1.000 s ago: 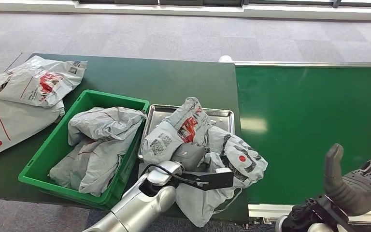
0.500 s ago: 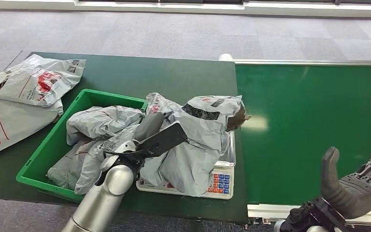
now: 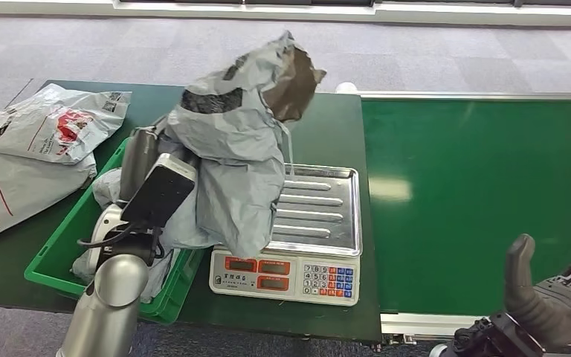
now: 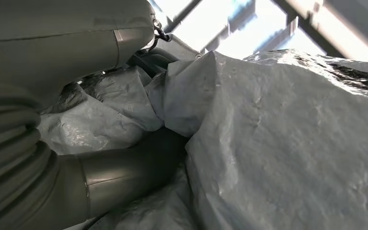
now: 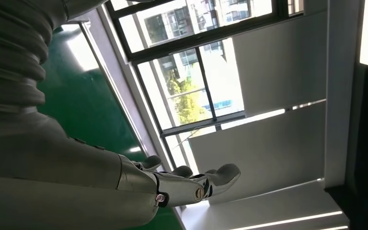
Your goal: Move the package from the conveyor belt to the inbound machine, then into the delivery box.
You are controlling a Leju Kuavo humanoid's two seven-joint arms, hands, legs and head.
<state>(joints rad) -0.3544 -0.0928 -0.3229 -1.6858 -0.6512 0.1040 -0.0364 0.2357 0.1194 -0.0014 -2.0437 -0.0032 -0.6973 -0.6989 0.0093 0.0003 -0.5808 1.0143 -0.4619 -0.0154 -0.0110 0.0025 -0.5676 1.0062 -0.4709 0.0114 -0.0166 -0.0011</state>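
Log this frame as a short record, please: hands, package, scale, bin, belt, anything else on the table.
left hand: holds the grey package up, lifted off the scale
right hand: holds nothing, fingers apart, over the near edge of the conveyor belt
scale: steel tray bare, keypad toward the robot
green bin: beside the scale, grey bags inside
table: two more mail bags at the far left
stage: package past the scale, not yet in the bin
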